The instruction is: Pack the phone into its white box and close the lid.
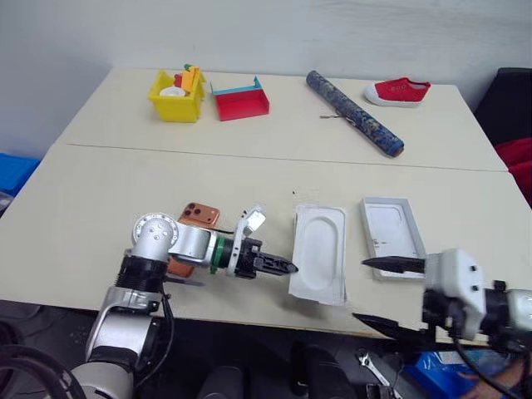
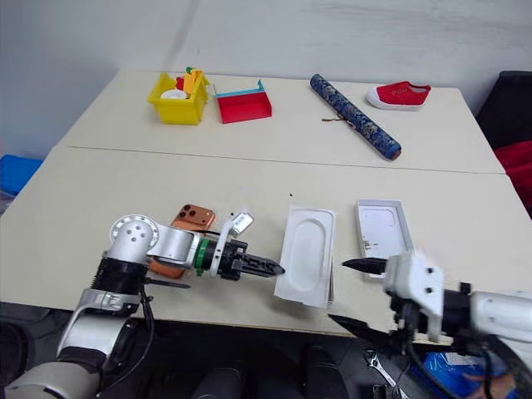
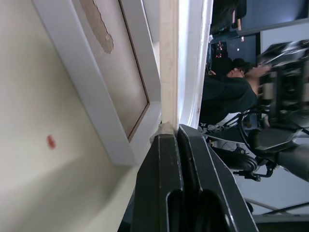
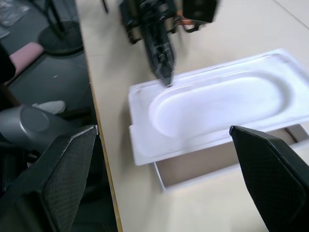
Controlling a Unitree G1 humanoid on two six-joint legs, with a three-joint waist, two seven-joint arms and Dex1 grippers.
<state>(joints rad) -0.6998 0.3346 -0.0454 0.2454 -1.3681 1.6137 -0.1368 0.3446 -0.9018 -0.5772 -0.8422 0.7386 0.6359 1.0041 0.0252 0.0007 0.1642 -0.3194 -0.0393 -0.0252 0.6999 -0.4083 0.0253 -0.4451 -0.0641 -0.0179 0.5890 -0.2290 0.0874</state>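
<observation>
- The white box (image 4: 193, 171) sits near the front edge of the table (image 1: 249, 174), and a thin white plastic insert (image 1: 318, 249) with an oval hollow lies across its top, so the grey-brown floor peeks out only at one edge; the insert is in the way of any packing and likely needs lifting off first
- The left gripper (image 1: 287, 267) has its two black fingers pressed together with the thin edge of the insert between them; its tip points sideways at the near-left edge of the insert, which reads as a grasp and not a poke or nudge
- The right gripper (image 1: 384, 291) stands wide open and empty, off the front-right corner of the table and apart from the insert; my guess is it has let go or waits clear
- The phone (image 1: 198, 218) lies on the table behind the left arm, camera block up, partly hidden by the wrist; it is not yet in the box
- The lid (image 1: 392, 236) rests white side up just right of the insert, out of the way until the phone is packed
- Toy bins, a rolled mat and a red shoe sit far back, well apart from the work
</observation>
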